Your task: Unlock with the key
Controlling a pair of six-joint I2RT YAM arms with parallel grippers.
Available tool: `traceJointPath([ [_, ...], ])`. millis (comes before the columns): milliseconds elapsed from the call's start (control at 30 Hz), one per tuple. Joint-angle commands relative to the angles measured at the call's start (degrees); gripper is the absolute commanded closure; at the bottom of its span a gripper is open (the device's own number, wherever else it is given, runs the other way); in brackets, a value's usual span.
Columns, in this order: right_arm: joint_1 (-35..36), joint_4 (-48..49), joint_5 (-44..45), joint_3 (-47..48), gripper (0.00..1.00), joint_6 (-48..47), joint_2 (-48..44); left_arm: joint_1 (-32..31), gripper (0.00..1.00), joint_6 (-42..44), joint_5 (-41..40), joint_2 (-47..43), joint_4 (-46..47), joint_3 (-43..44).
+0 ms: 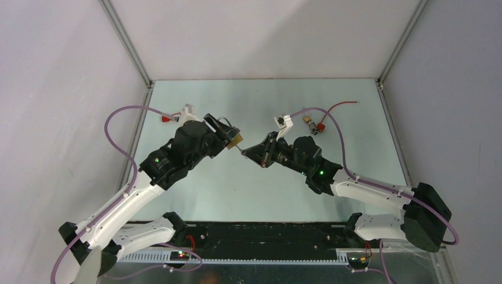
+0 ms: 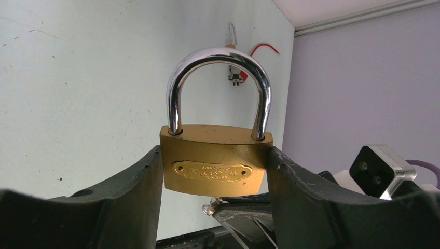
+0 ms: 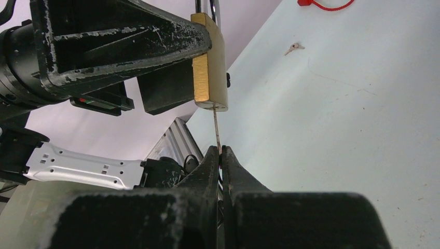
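Observation:
A brass padlock point(image 2: 215, 166) with a silver shackle point(image 2: 218, 57) is gripped by its two sides in my left gripper point(image 2: 214, 155), held above the table. Both shackle legs sit in the body. From above, the padlock point(image 1: 235, 140) hangs mid-table between the two arms. My right gripper point(image 3: 220, 150) is shut on the key point(image 3: 216, 129), a thin silvery blade that runs straight up into the bottom face of the padlock point(image 3: 210, 67). The key's head is hidden between the fingers. In the left wrist view, the key point(image 2: 220, 203) shows just under the lock body.
A second small key point(image 3: 294, 47) lies loose on the table. A small brass padlock with a red tag point(image 1: 314, 125) and red wire point(image 1: 343, 105) rests at the back right. Another red tag point(image 1: 167, 118) lies at the back left, by the wall.

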Motion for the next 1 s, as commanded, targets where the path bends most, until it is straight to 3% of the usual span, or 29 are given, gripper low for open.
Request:
traceJointPath([
  [0,-0.03,2.45,2.39,2.66,1.00,-1.37,-2.03,0.06,1.00,0.25,-0.94,-0.91,6.22,0.66],
  [467,1.51,5.53,3.31,2.36,1.00,-2.37,-0.18,0.08,1.00,-0.77,0.63,-0.82,6.36,0.94],
  [967,5.23,24.81,7.65,-3.37,1.00,-6.83,3.64,0.06,1.00,-3.64,0.88,-2.62,6.34,-0.71],
])
